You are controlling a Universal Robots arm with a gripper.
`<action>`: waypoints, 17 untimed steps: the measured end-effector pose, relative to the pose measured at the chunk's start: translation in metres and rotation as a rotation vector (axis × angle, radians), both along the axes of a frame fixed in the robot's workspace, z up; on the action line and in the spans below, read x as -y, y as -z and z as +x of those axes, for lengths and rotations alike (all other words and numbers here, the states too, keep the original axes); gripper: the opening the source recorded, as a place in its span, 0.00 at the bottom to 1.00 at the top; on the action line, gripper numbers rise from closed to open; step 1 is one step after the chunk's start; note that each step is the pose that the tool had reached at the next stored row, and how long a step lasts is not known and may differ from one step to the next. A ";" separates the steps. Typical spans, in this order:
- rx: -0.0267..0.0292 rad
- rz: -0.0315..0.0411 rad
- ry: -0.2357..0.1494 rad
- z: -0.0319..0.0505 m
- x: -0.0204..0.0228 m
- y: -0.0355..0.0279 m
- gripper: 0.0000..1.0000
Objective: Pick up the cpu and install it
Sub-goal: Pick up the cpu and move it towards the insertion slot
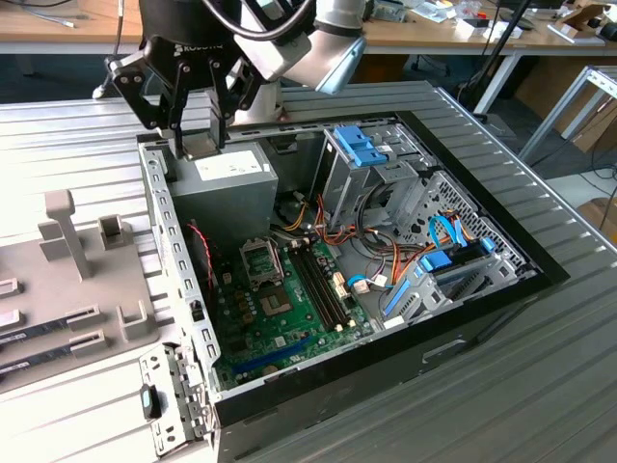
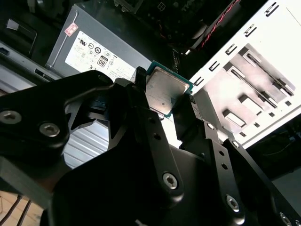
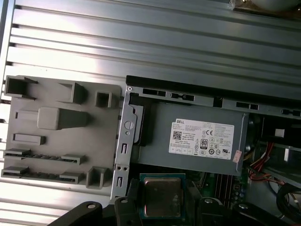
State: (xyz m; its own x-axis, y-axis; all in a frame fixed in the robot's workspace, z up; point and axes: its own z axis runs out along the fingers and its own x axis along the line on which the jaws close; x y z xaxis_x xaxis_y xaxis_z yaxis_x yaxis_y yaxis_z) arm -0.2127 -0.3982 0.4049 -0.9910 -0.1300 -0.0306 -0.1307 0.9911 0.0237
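1. Pinching the cpu (image 2: 163, 88) by two opposite edges of its green rim in the gripper (image 1: 199, 133), with the metal top turned toward the wrist cameras.
2. Hovering above the open computer case (image 1: 159, 207), over the corner of the power supply (image 1: 227, 188) toward the exterior view's left. Well apart from the socket (image 1: 260, 258) on the motherboard (image 1: 280, 313).
3. Judged to be the carry stage. Hold the cpu (image 3: 162, 197) flat, with contact on the rim only and none on the underside. Go with modest squeeze, enough for a thin, stiff, light chip with little rim to bear on.
4. Travel slowly and without rotation, so as not to lose the chip's square alignment to the socket frame. Corner marking too small to tell; socket latch position likewise impossible to tell.
5. Edges to respect:
   - the punched metal case wall (image 2: 244, 66), just beside the fingers;
   - the top of the power supply below;
   - the drive cage with blue clips (image 1: 362, 149) toward the exterior view's right;
   - the bundle of orange and red cables (image 1: 308, 224) near the socket's far side.
6. Open room lies straight above the motherboard, between the power supply and the long memory slots (image 1: 318, 280). Stay high over the case rim. Ignore the grey parts fixture (image 1: 87, 280) on the ribbed tabletop (image 1: 540, 386), well apart from the case's contents.
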 end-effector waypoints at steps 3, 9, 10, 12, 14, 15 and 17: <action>0.0000 -0.0006 0.000 0.0026 0.0000 0.0007 0.47; 0.0001 -0.0018 0.000 0.0078 0.0001 0.0019 0.47; 0.0001 -0.0021 0.000 0.0091 0.0001 0.0021 0.47; 0.0000 -0.0026 0.000 0.0109 0.0001 0.0025 0.47; 0.0001 -0.0030 0.000 0.0125 0.0001 0.0029 0.47; 0.0001 -0.0032 0.000 0.0133 0.0001 0.0031 0.47; 0.0001 -0.0036 0.000 0.0152 0.0001 0.0035 0.47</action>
State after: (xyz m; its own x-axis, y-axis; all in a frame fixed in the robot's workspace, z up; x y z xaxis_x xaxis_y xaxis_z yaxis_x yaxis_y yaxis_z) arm -0.1975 -0.3984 0.4014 -0.9910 -0.1300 -0.0302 -0.1307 0.9912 0.0202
